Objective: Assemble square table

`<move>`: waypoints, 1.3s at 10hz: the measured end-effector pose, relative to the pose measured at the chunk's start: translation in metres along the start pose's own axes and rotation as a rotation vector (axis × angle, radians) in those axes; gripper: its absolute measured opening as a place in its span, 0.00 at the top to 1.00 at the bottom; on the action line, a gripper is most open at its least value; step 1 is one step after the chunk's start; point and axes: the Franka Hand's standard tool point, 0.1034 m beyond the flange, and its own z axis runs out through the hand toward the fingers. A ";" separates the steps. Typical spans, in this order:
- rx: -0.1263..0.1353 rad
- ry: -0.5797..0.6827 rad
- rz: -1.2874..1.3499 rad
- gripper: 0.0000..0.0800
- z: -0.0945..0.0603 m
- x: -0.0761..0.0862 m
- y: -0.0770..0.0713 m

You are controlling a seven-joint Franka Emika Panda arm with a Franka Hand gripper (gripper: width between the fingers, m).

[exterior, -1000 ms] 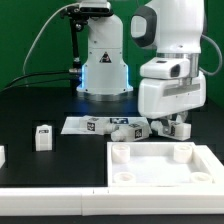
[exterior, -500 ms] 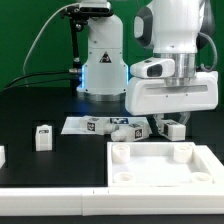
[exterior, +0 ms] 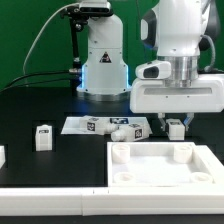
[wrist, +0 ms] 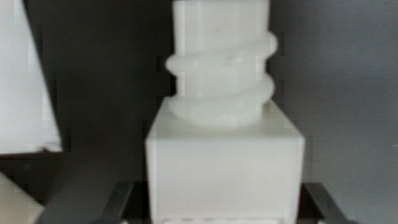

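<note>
My gripper is shut on a white table leg and holds it flat just behind the far right corner of the square table top. In the wrist view the leg fills the middle, its threaded end pointing away, with my gripper clamped on its square body. The top lies flat at the front, with raised corner sockets. Another leg lies alone at the exterior view's left. More legs lie by the marker board.
The marker board lies in the middle behind the top. The robot base stands at the back. A white rail edges the front of the black surface. A small white part shows at the left edge.
The hand has turned about its vertical axis. The leg stays gripped at nearly the same spot.
</note>
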 end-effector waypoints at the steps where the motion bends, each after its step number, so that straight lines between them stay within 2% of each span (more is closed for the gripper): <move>1: -0.002 -0.014 -0.002 0.56 0.001 -0.001 0.001; 2: -0.005 -0.040 -0.003 0.56 0.000 0.000 0.002; 3: -0.007 -0.064 0.001 0.29 -0.004 0.006 0.004; 4: -0.010 -0.131 -0.003 0.21 -0.011 0.012 0.008; 7: -0.018 -0.420 0.020 0.19 -0.035 0.042 0.010; 8: -0.029 -0.486 0.047 0.19 -0.038 0.062 0.009; 9: -0.048 -0.547 0.084 0.19 -0.031 0.060 0.007; 10: -0.055 -0.607 0.082 0.19 -0.029 0.055 0.009; 11: -0.061 -0.681 0.091 0.19 -0.031 0.053 0.013; 12: -0.065 -0.736 0.083 0.19 -0.028 0.053 0.014; 13: -0.061 -0.832 0.046 0.19 -0.019 0.044 0.009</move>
